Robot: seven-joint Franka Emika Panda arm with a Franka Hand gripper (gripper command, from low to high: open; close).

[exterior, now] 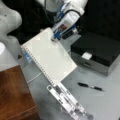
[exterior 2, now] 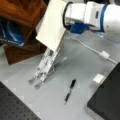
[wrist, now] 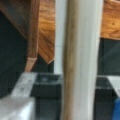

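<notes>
A white spiral-bound lined notebook [exterior: 48, 57] stands tilted, its lower edge just above the top of a folding metal stand [exterior: 67, 102]. My gripper [exterior: 54, 38] is at the notebook's side edge, shut on it. In a front view the white and blue wrist reaches in from the right, and the gripper [exterior 2: 64, 19] meets the notebook [exterior 2: 51, 25] above the stand [exterior 2: 43, 66]. In the wrist view the notebook's edge [wrist: 82, 62] runs upright through the middle, very close.
A black pen [exterior: 90, 86] [exterior 2: 70, 91] lies on the grey table near the stand. A black box [exterior: 97, 50] with a small white block [exterior: 86, 55] stands at a front view's right. A wooden cabinet [exterior: 15, 95] [exterior 2: 22, 12] is beside the notebook. A white cable [exterior 2: 92, 50] crosses the table.
</notes>
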